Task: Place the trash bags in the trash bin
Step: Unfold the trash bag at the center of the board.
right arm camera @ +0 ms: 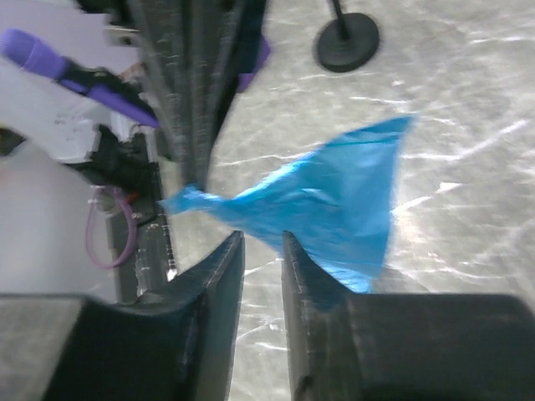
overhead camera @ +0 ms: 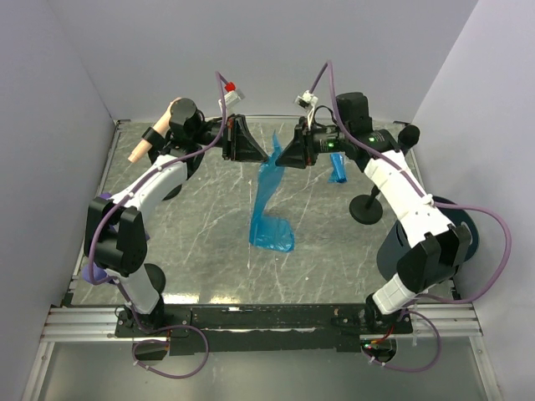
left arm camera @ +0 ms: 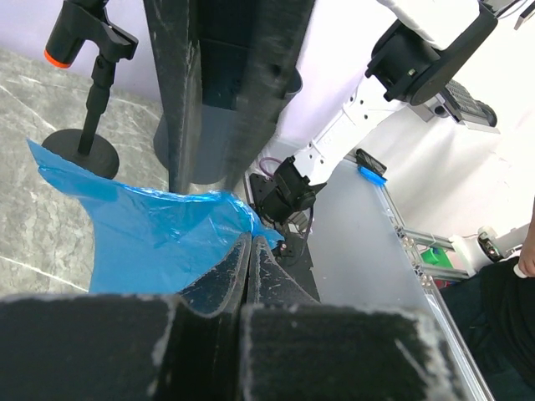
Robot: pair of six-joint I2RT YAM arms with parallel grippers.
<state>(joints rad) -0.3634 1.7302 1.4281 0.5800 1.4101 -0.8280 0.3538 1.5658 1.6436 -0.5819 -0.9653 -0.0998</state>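
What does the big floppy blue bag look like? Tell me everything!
The long bright-blue plastic film bag is thin, crinkly and a bit see-through. It hangs upright like a ribbon, its twisted top corner pinched in the shut left gripper, its crumpled bottom end resting on the grey marbled table.

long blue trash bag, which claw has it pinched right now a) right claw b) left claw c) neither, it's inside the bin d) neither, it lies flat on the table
b: the left claw is shut on the top of the long blue trash bag, which hangs from it down to the table, while the right claw stands open beside it, a gap showing between its fingers.
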